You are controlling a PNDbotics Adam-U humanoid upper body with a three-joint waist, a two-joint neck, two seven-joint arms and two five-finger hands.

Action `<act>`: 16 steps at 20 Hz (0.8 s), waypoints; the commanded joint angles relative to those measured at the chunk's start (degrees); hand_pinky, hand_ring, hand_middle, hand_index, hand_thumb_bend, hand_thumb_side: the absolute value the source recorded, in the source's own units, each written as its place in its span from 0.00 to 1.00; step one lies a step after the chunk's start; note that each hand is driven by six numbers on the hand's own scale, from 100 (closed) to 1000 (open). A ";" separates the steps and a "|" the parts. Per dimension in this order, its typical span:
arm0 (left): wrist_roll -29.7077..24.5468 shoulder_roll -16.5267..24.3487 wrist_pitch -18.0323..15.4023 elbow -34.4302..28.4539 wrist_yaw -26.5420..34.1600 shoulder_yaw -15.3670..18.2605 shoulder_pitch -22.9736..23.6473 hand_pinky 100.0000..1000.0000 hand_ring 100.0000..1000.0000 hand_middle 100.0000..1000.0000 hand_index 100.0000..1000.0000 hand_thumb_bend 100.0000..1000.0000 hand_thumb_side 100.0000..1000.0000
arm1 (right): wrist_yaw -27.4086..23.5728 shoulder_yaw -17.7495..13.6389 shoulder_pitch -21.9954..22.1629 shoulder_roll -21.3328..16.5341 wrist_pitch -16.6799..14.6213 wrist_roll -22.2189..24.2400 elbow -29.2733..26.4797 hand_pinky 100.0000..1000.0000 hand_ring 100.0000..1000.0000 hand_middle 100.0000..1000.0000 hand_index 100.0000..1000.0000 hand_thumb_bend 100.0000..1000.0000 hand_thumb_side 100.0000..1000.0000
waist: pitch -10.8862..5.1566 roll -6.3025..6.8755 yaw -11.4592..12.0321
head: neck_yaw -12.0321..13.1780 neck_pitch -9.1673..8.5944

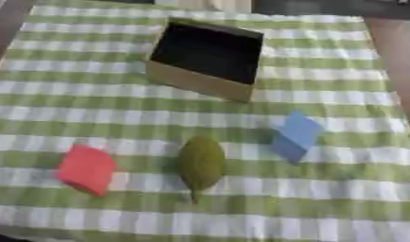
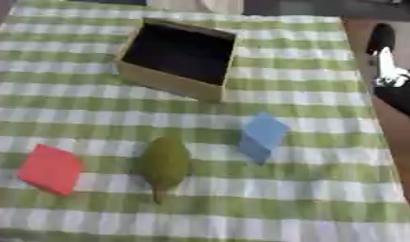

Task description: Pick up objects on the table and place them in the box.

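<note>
An open cardboard box [image 1: 197, 83] with a dark inside stands at the back middle of the table, turned slightly askew. Three things lie in a row in front of it. At the left is a red block [image 1: 87, 169]. In the middle lies a green pear-shaped fruit [image 1: 200, 162] with its stem toward me. At the right a blue block [image 1: 295, 136] stands on edge. Nothing touches them. A black and silver shape, which looks like my right hand [image 2: 388, 71], shows only in the right eye view, beyond the table's right edge and far from the objects. My left hand is out of sight.
A green and white checked cloth [image 1: 324, 208] covers the table. Brown floor shows past the right edge [image 2: 398, 142] and at the upper left corner. Bare cloth lies between the box and the row of objects.
</note>
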 commanded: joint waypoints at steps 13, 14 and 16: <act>-0.46 1.28 0.08 -0.99 0.19 -0.13 -0.03 0.75 0.73 0.75 0.91 0.17 0.63 | 1.65 -0.52 0.14 -7.12 -0.13 -0.83 -0.85 0.89 0.87 0.74 0.90 0.00 0.43 | -1.23 0.57 0.47 | -0.62 0.51; -0.44 1.34 0.08 -0.99 0.17 -0.12 -0.04 0.75 0.73 0.75 0.91 0.17 0.63 | 2.09 -0.56 0.26 -7.86 -0.13 -1.12 -0.85 0.89 0.87 0.74 0.90 0.00 0.41 | -1.08 0.51 0.50 | -0.73 0.41; -0.43 1.45 0.11 -0.99 0.11 -0.13 -0.02 0.75 0.73 0.75 0.91 0.17 0.64 | 3.13 -0.64 0.62 -9.58 -0.12 -1.71 -0.85 0.89 0.87 0.75 0.90 0.00 0.38 | -0.70 0.33 0.53 | -1.06 0.11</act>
